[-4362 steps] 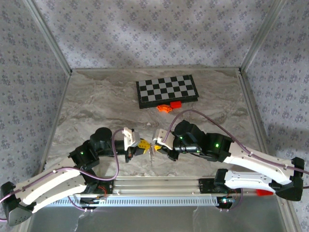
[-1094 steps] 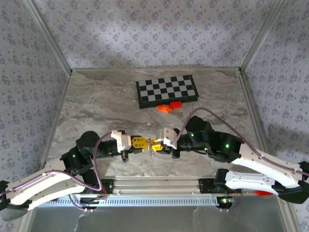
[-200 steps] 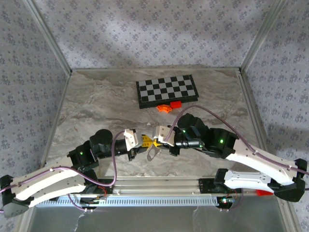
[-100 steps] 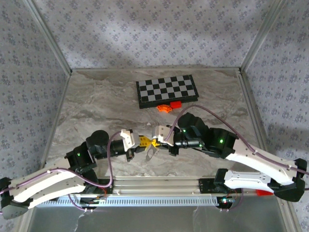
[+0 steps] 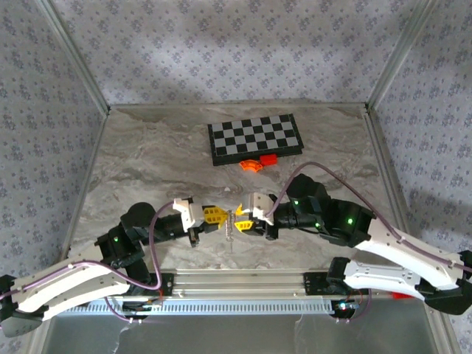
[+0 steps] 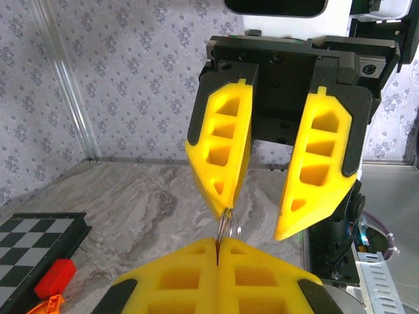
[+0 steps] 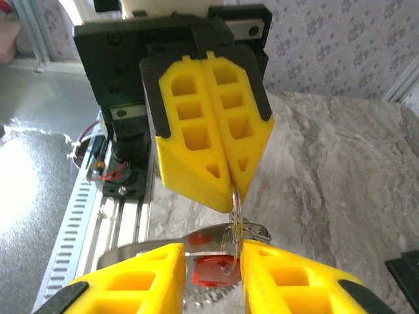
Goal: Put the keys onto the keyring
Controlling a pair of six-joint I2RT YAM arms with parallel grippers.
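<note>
From above, your two arms meet nose to nose over the near part of the surface (image 5: pixel 147 162). The left claw (image 5: pixel 221 217) and right claw (image 5: pixel 237 216) have their yellow tips almost touching. The keyring (image 5: pixel 230 224) hangs as a small pale glint between them, and the chessboard (image 5: pixel 254 139) lies well apart toward the far side.

Left wrist view now: your left claw (image 6: pixel 218 243) is pressed fully closed, its two fingers flush together. It pinches the bottom of the keyring (image 6: pixel 228 226), which stands upright out of the seam. Facing it, the right claw (image 6: pixel 255 221) has its jaws clearly apart, one fingertip right at the top of the ring, the other off to the side.

Right wrist view: the right claw's fingers (image 7: pixel 131 284) are spread. The key (image 7: pixel 211 271), red head showing, sits in the gap between them, right against the ring's lower loop. You cannot tell whether it is threaded on or whether either finger touches it. Above, the closed left claw (image 7: pixel 234 190) nips the ring's upper edge.
</note>
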